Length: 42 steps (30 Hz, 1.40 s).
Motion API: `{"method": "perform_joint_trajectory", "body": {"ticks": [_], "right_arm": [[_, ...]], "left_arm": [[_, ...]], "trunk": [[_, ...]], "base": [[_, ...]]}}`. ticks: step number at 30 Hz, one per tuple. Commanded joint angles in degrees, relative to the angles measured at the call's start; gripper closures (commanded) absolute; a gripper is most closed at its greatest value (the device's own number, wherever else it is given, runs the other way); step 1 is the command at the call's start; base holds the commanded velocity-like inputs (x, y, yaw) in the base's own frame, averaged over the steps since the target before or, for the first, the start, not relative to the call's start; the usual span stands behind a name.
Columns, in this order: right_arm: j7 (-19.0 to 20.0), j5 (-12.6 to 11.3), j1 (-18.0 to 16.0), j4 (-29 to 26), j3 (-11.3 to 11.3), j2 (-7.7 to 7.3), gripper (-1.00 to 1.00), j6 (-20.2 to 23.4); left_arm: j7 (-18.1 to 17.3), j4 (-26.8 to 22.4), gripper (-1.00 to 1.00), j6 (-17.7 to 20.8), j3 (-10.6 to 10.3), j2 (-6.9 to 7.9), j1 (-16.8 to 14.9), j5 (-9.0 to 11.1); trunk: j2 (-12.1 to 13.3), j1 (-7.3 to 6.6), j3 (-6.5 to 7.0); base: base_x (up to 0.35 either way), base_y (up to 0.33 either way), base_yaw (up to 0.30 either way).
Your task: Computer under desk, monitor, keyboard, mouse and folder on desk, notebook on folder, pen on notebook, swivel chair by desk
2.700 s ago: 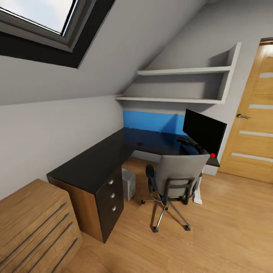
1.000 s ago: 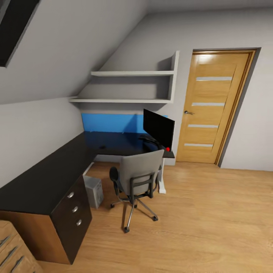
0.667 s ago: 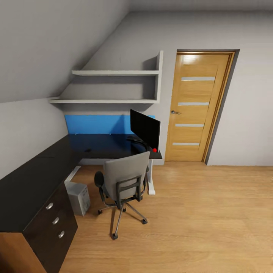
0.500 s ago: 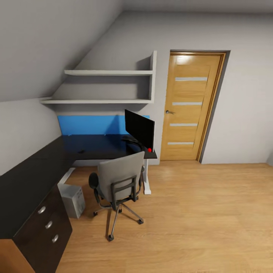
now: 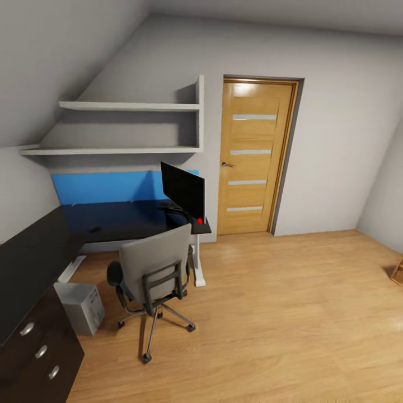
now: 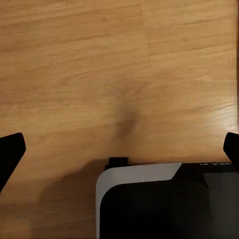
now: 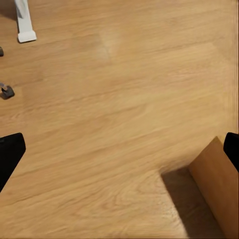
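One swivel chair stands on the wooden floor just beside the black-topped desk, its grey back turned to the camera and its seat facing the desk. On the desk's end near the door, the monitor stands upright, its wide screen running along the desk edge. The grey computer sits under the desk. In the wrist views, the left gripper and right gripper hang over bare floor, fingers spread wide, grasping nothing; the right wrist view also catches the desk's white leg.
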Motion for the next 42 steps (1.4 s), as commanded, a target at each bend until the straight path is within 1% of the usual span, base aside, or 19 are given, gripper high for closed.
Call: {"method": "perform_joint_trajectory", "body": {"ticks": [1, 8, 22, 34, 42], "right_arm": [[0.0, -0.2, 0.0, 0.0, 0.0, 0.00, -1.00, -0.2], [0.0, -0.2, 0.0, 0.0, 0.0, 0.00, -1.00, -0.2], [0.0, -0.2, 0.0, -0.1, 0.0, -0.04, -1.00, -0.3], [-0.2, -0.3, 0.0, -0.1, -0.1, 0.00, -1.00, -0.5], [-0.2, -0.3, 0.0, 0.0, 0.0, 0.19, -1.00, -0.6]], "left_arm": [[-0.1, -0.1, -1.00, -0.1, -0.1, 0.03, 0.0, 0.0], [-0.1, -0.1, -1.00, -0.1, -0.1, 0.16, 0.0, 0.0], [0.0, -0.1, -1.00, -0.1, 0.0, 0.40, 0.0, 0.0], [0.0, -0.1, -1.00, -0.1, 0.0, 0.40, 0.0, 0.0], [0.0, -0.1, -1.00, -0.1, 0.0, 0.40, 0.0, 0.0]], "trunk": [[-0.1, 0.01, -0.07], [-0.1, 0.01, -0.07], [-0.1, 0.01, -0.07], [-0.1, 0.01, -0.17], [-0.1, 0.01, -0.43]], "base": [[0.076, 0.000, -0.261], [0.209, -0.056, -0.261], [0.300, -0.103, -0.245], [0.325, 0.079, -0.034], [0.327, 0.018, -0.050]]}}
